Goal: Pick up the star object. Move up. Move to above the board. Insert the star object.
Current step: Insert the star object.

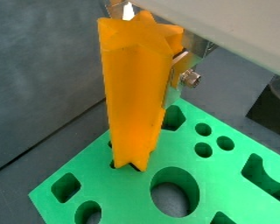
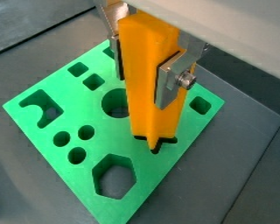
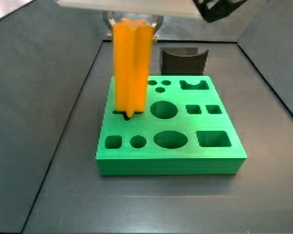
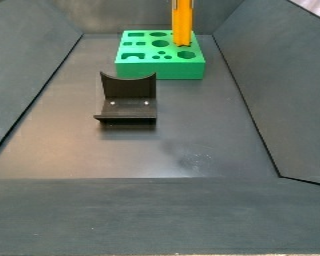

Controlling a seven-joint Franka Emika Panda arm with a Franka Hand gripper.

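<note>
The star object (image 1: 136, 96) (image 2: 146, 83) is a tall orange ridged prism standing upright. My gripper (image 1: 145, 63) (image 2: 143, 66) is shut on its upper part, a silver finger (image 2: 168, 80) pressed to its side. Its lower end is just over the star-shaped hole near the middle of one edge of the green board (image 1: 119, 188) (image 2: 184, 144). In both side views the star object (image 3: 131, 69) (image 4: 183, 22) rises straight up above the board (image 3: 174, 163) (image 4: 156, 67). The gripper (image 3: 136, 18) shows at its top; the opposite finger is mostly hidden in a wrist view.
The dark fixture (image 3: 183, 61) (image 4: 127, 95) stands on the floor beside the board, apart from it. Sloped dark walls (image 4: 43, 90) enclose the work area. The board's other holes, round, oval, square and hexagonal, hold nothing either.
</note>
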